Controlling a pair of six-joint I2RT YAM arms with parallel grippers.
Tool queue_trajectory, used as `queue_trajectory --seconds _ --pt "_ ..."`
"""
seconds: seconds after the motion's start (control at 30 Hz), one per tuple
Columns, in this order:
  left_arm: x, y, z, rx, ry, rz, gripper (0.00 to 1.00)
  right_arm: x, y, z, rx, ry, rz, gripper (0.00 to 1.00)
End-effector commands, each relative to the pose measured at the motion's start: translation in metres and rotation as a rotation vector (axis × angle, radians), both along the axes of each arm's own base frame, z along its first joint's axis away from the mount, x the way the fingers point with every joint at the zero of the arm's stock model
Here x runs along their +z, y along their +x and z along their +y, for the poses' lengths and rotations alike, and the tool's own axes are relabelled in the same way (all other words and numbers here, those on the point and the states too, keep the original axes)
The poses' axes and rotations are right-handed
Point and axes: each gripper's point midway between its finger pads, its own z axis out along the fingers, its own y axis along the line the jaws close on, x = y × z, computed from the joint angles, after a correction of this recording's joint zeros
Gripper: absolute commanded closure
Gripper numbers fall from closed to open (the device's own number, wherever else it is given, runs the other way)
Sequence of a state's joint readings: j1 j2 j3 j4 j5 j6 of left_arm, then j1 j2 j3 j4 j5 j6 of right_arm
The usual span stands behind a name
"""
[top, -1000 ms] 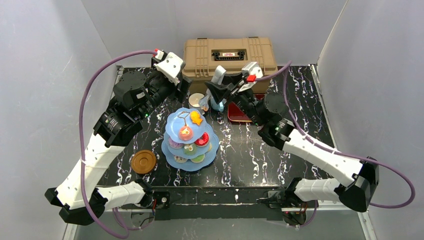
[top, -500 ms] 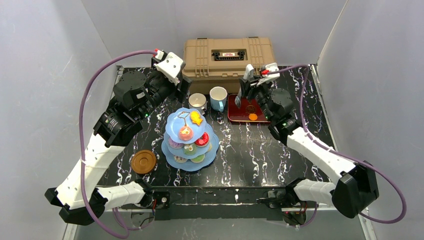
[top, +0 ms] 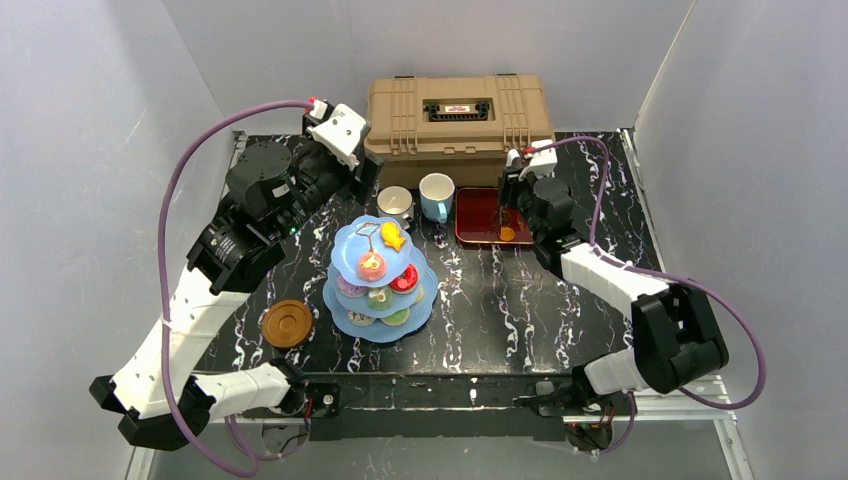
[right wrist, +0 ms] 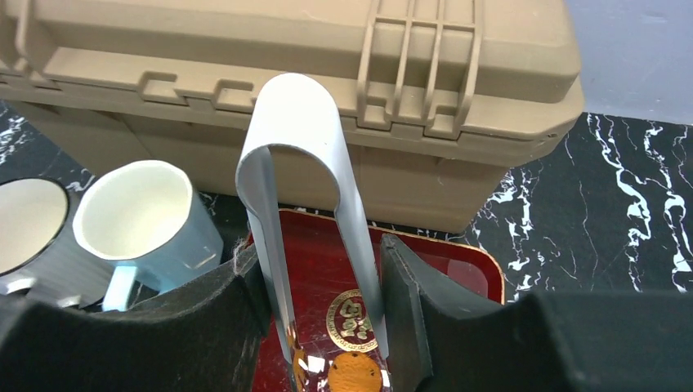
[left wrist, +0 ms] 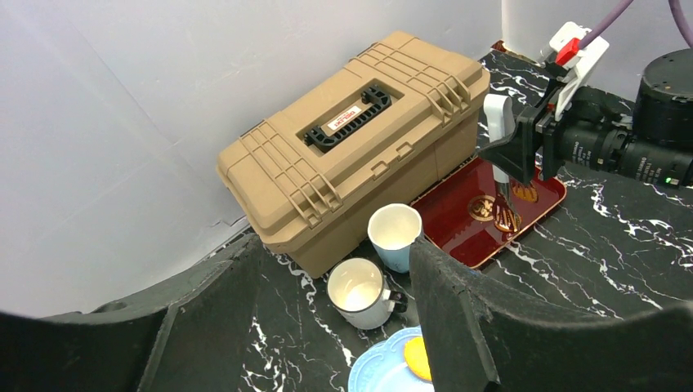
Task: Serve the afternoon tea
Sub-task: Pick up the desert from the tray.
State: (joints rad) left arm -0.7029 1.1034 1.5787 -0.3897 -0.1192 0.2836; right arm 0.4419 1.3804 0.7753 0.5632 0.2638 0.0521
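Observation:
The light-blue three-tier cake stand (top: 380, 275) holds several small toy cakes and stands at the table's middle. A white mug (top: 395, 205) and a light-blue mug (top: 436, 195) stand side by side in front of the toolbox. A brown saucer (top: 287, 323) lies at the front left. My right gripper (right wrist: 319, 269) is shut on metal tongs (right wrist: 302, 163) over the dark-red tray (right wrist: 441, 269). An orange cookie (right wrist: 353, 371) lies on the tray between the tong tips. My left gripper (left wrist: 331, 269) is open and empty, above and behind the white mug (left wrist: 359, 290).
The tan toolbox (top: 458, 115) stands closed at the back, right behind the mugs and the tray (top: 480, 215). Grey walls close in on the left, back and right. The stand's top tier (left wrist: 380, 377) lies in front of and lower than my left fingers.
My right arm has swung right with the tongs, from over the mugs to over the dark-red tray. An orange cookie now lies on the tray. My left arm has not moved.

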Motion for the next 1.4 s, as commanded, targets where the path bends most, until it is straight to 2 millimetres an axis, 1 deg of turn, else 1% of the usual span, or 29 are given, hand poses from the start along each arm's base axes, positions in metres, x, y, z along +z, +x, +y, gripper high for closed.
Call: queue_trajectory --seconds 0.0,0.23,0.4,0.8,0.93,1.13,1.37 --pt "0.011 -0.003 0.003 -0.002 -0.032 -0.027 0.37 0.030 0.016 -0.008 -0.034 0.060 -0.119 0.46" --pt "0.010 -0.002 0.003 0.000 -0.030 -0.025 0.37 0.010 0.030 -0.004 -0.033 0.076 -0.094 0.44" --pt "0.009 -0.002 0.003 0.001 -0.028 -0.026 0.37 0.001 0.034 0.001 -0.016 0.094 -0.073 0.43" --pt "0.012 -0.003 0.003 -0.002 -0.039 -0.028 0.38 -0.020 0.025 -0.005 -0.022 0.045 -0.026 0.43" --pt "0.012 -0.002 0.003 0.000 -0.038 -0.028 0.38 -0.023 0.021 -0.007 -0.023 0.036 -0.015 0.44" --pt "0.012 -0.002 0.002 -0.005 -0.039 -0.026 0.39 -0.026 0.010 -0.012 -0.029 0.025 0.002 0.46" --pt "0.011 -0.002 -0.002 -0.017 -0.046 -0.022 0.39 -0.023 0.001 -0.019 -0.041 0.018 0.008 0.46"
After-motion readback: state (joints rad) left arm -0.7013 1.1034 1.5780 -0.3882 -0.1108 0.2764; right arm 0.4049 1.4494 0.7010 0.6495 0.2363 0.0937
